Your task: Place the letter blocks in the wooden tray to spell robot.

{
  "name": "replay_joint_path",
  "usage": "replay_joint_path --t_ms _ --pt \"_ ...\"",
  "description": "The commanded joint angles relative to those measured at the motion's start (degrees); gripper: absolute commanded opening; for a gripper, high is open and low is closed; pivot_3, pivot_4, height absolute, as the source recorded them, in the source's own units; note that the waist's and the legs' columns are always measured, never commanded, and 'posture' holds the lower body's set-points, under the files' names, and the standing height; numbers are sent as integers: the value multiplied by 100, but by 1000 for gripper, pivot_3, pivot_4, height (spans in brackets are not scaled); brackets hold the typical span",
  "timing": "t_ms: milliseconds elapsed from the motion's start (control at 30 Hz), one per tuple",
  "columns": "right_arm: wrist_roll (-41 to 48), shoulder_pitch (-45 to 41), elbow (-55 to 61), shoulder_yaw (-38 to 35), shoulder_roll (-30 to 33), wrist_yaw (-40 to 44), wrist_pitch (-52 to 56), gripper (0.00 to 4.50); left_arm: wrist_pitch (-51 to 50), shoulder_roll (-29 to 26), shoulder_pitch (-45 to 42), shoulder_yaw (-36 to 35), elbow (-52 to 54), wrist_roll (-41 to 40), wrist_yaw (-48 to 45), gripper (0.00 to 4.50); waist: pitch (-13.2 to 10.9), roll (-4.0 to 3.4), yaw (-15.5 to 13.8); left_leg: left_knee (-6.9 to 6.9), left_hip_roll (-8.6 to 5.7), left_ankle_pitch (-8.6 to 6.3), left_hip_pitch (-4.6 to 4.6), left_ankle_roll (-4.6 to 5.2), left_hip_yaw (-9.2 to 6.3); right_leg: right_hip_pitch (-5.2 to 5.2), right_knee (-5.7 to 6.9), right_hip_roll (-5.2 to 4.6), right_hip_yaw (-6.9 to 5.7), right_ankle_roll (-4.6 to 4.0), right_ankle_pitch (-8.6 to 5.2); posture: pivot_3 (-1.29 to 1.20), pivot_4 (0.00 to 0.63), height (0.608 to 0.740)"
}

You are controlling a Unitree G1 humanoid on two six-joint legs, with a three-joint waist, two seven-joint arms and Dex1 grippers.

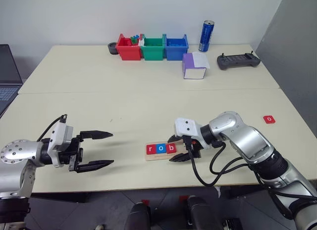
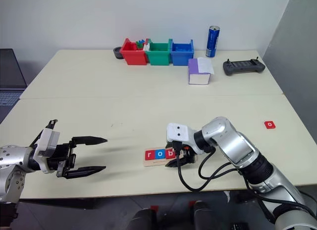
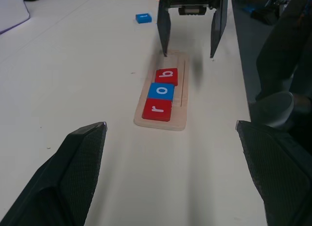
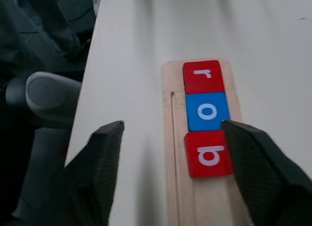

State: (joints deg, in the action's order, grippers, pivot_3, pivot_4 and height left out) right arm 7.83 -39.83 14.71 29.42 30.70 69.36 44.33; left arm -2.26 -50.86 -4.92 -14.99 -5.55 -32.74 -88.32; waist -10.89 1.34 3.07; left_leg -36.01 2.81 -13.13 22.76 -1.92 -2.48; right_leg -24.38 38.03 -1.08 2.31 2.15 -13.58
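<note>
My right end effector (image 1: 184, 149) hung open and empty over the wooden tray (image 3: 161, 97), where r, o, b sat. Left end effector (image 1: 95, 149) waited wide open, empty. Next I judged: close on the red b block in the tray to straighten it.

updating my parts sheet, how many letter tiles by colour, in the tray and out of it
red tiles: 3, r and b in the wooden tray, one loose
blue tiles: 2, o in the tray, one loose
total: 5
</note>
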Motion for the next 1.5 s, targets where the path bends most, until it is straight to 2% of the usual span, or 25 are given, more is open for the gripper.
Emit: replay_joint_path --t_ms 33,233,867,1500 --pt "-13 20 172 135 -93 -197 -15 2107 -3 -28 -55 -51 70 -30 -19 4500 0 0 6 0 0 0 0 0 0 0 0 0 0 -3 -2 0 150 740" --pt "-99 109 -77 346 -216 -475 -96 38 -15 -20 -62 -40 85 -33 -25 4500 1 1 6 0 0 0 1 0 -1 0 0 0 0 -4 -2 0 150 740" --pt "-301 20 -753 486 -322 -598 -492 38 -70 -21 -32 -91 149 -39 46 4500 1 1 4 0 0 0 2 0 -3 0 -1 0 -2 2 1 0 150 740" --pt "-211 -28 -755 372 -272 -425 -631 38 -69 -1 -97 -76 122 -45 31 4500 1 1 4 0 0 0 2 0 -4 0 -1 1 -3 2 1 0 150 740"
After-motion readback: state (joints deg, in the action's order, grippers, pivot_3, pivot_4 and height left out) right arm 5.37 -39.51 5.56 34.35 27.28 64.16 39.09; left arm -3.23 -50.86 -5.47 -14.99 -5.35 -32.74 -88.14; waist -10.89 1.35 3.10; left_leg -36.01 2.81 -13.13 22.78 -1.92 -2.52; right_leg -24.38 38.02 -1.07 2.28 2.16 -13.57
